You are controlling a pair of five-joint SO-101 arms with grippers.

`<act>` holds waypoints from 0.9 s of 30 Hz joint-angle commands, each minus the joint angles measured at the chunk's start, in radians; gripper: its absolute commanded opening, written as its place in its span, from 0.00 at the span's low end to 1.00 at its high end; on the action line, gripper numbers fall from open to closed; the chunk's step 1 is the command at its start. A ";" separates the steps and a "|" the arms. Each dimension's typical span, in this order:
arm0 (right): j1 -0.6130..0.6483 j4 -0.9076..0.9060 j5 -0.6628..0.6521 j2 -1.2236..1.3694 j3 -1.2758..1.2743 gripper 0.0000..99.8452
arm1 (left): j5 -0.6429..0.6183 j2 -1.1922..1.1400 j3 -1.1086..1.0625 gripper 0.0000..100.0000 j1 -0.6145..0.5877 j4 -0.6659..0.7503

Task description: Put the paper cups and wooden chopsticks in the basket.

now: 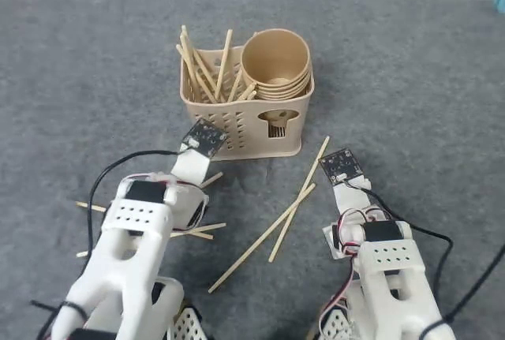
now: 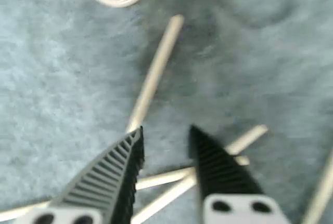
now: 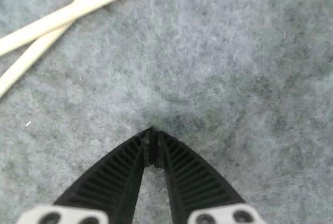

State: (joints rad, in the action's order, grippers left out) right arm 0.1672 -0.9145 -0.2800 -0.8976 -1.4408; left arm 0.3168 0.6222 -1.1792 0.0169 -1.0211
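— Now, what is recorded?
— Left gripper (image 2: pixel 165 130) is held apart over loose chopsticks (image 2: pixel 153 76) on the mat (image 1: pixel 410 80); right gripper (image 3: pixel 153 133) is closed, empty; paper cups (image 1: pixel 274 60) are stacked in the basket (image 1: pixel 245 131).

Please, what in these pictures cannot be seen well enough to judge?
High view: the left arm covers part of the loose chopsticks under it; their number is unclear.
High view: the basket wall hides the lower parts of the paper cups.
Left wrist view: the basket is blurred and cut off by the edge.
Right wrist view: the two chopsticks run out of frame.
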 commanded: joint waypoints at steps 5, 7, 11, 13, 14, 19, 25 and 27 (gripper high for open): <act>0.008 -0.018 -0.011 -0.010 0.009 0.01 | 0.003 0.029 -0.073 0.20 -0.164 0.175; 0.008 -0.018 -0.011 -0.010 0.009 0.01 | 0.006 0.029 -0.085 0.20 -0.195 0.210; 0.008 -0.018 -0.011 -0.010 0.009 0.01 | 0.008 0.029 -0.139 0.19 -0.198 0.215; 0.008 -0.018 -0.011 -0.010 0.009 0.01 | 0.008 0.031 -0.160 0.15 -0.178 0.213; 0.008 -0.018 -0.011 -0.010 0.009 0.01 | 0.008 0.031 -0.163 0.11 -0.170 0.213; 0.008 -0.018 -0.011 -0.010 0.009 0.01 | 0.003 0.031 -0.173 0.02 -0.175 0.209; 0.008 -0.018 -0.011 -0.010 0.009 0.01 | 0.008 0.040 -0.162 0.01 -0.176 0.100; 0.008 -0.019 -0.011 -0.010 0.009 0.01 | 0.005 0.040 -0.130 0.01 -0.180 0.054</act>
State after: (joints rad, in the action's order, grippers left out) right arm 0.1672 -0.9145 -0.2800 -0.8976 -1.4408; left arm 0.3199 0.6421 -1.3556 -0.1596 -0.8830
